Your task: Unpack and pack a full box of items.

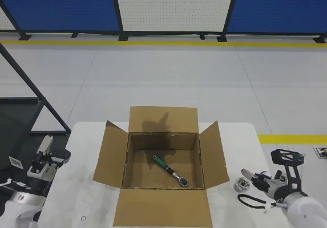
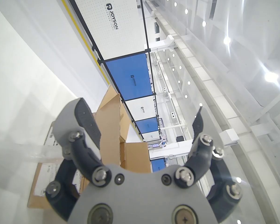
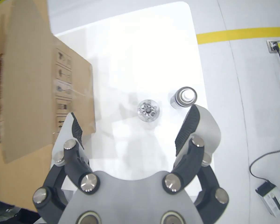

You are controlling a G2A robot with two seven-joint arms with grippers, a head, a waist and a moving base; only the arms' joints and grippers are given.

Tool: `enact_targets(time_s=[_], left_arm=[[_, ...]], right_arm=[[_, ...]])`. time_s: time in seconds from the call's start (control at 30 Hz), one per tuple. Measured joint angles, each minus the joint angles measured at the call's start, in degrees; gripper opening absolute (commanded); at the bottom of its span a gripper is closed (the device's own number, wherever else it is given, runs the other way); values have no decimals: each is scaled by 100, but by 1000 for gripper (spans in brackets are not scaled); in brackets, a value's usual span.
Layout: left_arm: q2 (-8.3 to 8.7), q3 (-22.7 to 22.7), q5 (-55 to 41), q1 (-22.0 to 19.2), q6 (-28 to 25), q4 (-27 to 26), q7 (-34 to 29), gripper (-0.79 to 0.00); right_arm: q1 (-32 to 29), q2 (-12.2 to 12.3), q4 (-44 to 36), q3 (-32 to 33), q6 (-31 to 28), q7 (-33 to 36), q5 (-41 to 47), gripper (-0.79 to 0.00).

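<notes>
While the brown cardboard box [image 1: 163, 118] stands open on the white table [image 1: 77, 194], you see a green-handled ratchet wrench [image 1: 169, 170] lying on its floor. Note the left gripper [image 2: 140, 104] spread and empty beside the box, the right gripper [image 3: 133, 111] spread near a round metal part [image 3: 148, 110] and a silver cylinder [image 3: 183, 97]

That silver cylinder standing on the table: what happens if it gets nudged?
The silver cylinder stands upright on the table, so a nudge could probably tip it; once on its round side it would likely roll. It looks like smooth metal, so perhaps slippery and heavy for its size.
</notes>
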Motion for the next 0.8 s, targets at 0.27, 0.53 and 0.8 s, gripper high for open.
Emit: enact_targets(time_s=[0.27,0.53,0.8], left_arm=[[0,0,0,0,0,0,0,0],[0,0,0,0,0,0,0,0],[0,0,0,0,0,0,0,0]], right_arm=[[293,79,-369,-398,-740,-351,1080,0],[891,120,-370,-1489,-691,-67,475,0],[882,119,-370,-1456,-707,-74,548,0]])
